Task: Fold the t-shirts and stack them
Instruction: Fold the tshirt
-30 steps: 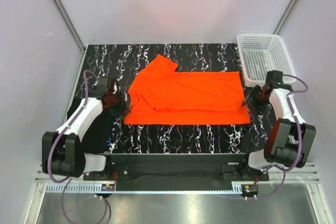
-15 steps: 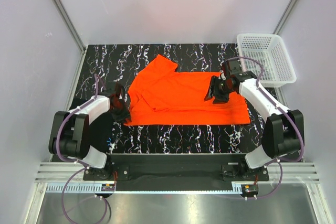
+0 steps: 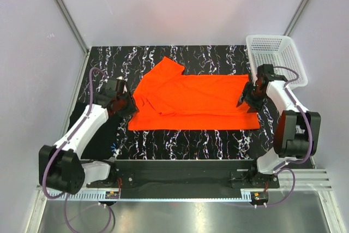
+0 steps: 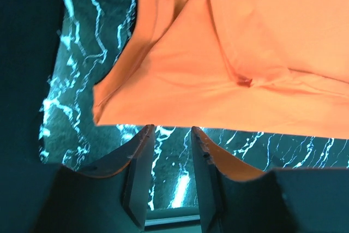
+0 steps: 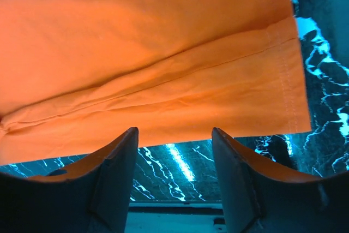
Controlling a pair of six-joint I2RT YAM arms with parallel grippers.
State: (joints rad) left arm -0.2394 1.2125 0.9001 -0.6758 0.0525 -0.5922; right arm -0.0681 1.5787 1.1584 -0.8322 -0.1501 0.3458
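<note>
An orange-red t-shirt (image 3: 196, 102) lies flat on a black marbled mat (image 3: 185, 137), with its hem to the right. The left tool (image 3: 124, 106) sits at the shirt's left edge, fingers a narrow gap apart and empty. The right tool (image 3: 246, 100) sits at the hem — fingers wide apart, holding nothing.

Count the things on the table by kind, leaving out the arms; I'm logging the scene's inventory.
T-shirts: 2, the orange-red t-shirt spread flat and the black folded t-shirt partly under the left arm
Baskets: 1, the white mesh basket
Mats: 1, the marbled mat
Total: 4
</note>
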